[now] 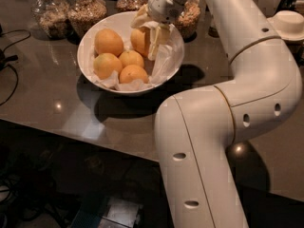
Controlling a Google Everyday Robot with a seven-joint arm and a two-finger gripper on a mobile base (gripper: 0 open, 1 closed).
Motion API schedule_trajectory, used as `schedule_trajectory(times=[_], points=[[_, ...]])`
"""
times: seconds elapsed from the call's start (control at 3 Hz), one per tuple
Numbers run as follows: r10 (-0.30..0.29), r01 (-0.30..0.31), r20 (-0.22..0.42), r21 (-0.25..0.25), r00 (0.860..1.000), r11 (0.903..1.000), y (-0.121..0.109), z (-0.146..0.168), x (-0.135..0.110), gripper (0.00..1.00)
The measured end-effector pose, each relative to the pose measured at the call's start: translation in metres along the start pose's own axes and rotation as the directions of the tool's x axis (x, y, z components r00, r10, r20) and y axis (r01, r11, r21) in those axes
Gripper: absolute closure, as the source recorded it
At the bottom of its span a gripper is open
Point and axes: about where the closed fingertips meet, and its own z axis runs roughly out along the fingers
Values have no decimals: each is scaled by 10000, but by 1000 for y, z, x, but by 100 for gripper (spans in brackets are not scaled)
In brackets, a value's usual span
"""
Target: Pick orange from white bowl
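The white bowl (164, 72), lined with crumpled white paper, sits on the dark counter and holds several oranges. My gripper (146, 34) reaches down into the bowl's far right part. Its fingers (156, 42) stand on either side of the rear orange (140, 42), a large deep-orange one. The orange still rests in the bowl, and its right side is hidden by the finger. The other oranges lie to the left and front, including one at far left (109, 42) and one at the front (133, 74).
Glass jars of grains (86, 11) stand behind the bowl along the counter's back. A stack of white saucers (288, 25) is at far right. A black cable (9, 61) lies at the left. My arm (223, 108) fills the right foreground. The counter's front edge runs below the bowl.
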Motion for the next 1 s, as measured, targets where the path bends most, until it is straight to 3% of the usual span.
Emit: schedule_trajectory(times=[0.33, 1.0], points=[[284, -284, 58, -124, 9996, 9995, 1, 10, 9, 25], [983, -983, 24, -156, 9951, 9950, 6, 17, 30, 67]])
